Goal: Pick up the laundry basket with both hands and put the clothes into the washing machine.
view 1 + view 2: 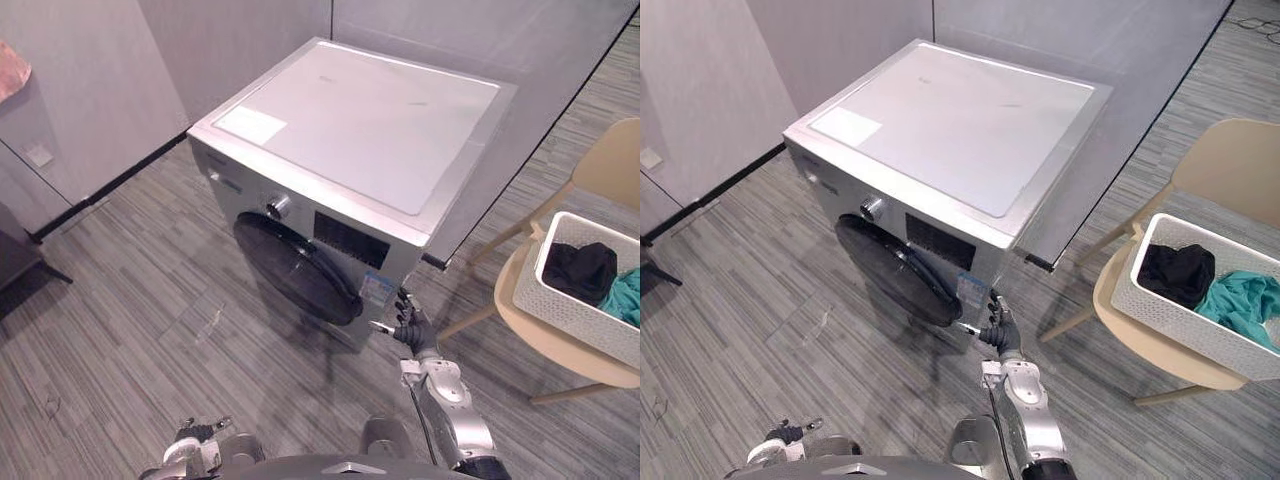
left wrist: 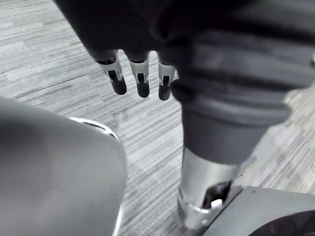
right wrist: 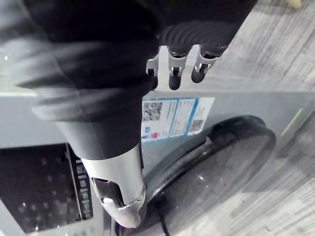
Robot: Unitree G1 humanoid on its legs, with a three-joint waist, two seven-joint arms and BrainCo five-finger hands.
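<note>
The washing machine (image 1: pixel 360 120) stands with its round dark door (image 1: pixel 290 265) shut. The laundry basket (image 1: pixel 1180 318) sits on a beige chair (image 1: pixel 1240 165) to the machine's right, well apart from both hands, with a black garment (image 1: pixel 1177 272) and a teal garment (image 1: pixel 1243 300) inside. The right hand (image 1: pixel 413 330) is raised just in front of the machine's lower right corner, beside the door's edge. Its fingers (image 3: pixel 173 73) are straight and spread, gripping nothing and pointing at the blue sticker (image 3: pixel 172 115). The left hand (image 1: pixel 195 435) hangs low, well in front of the machine, its fingers (image 2: pixel 142 81) loose over the floor and empty. The likely snag is the door: if the right hand slides past its edge, the door will not swing open. Later the basket, resting on a narrow seat, may tip and spill if one hand lifts before the other.
</note>
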